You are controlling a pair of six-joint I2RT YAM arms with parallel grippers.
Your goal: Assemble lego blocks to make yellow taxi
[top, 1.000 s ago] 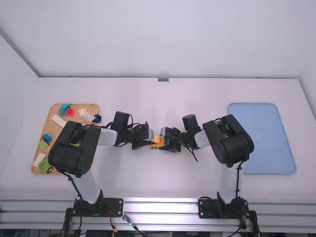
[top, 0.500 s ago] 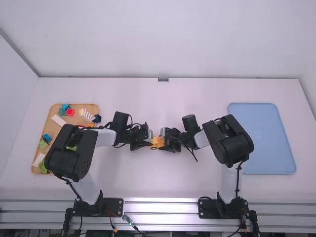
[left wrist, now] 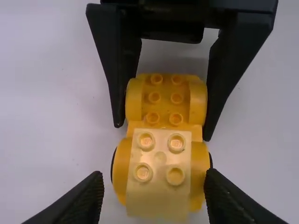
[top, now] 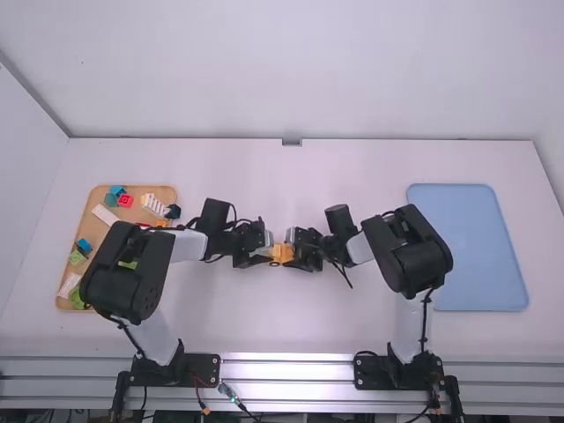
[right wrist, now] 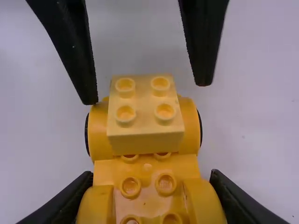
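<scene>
Press the pale yellow block (left wrist: 159, 200) down flat on the yellow car base (left wrist: 164, 100); that looks like your job here. Let your right tool (left wrist: 163, 130) hold the base tight, so it can't tip or slide. Its fingers pinch the base by both sides at the other end. Your left tool (right wrist: 145, 91) is wide, with its fingers apart around the pale block and no grip on it. Line it up in the middle, then push straight down, or the block may sit crooked. The base is near the middle of the counter (top: 264, 326), between both arms. More blocks wait in the wooden tray (top: 85, 227).
</scene>
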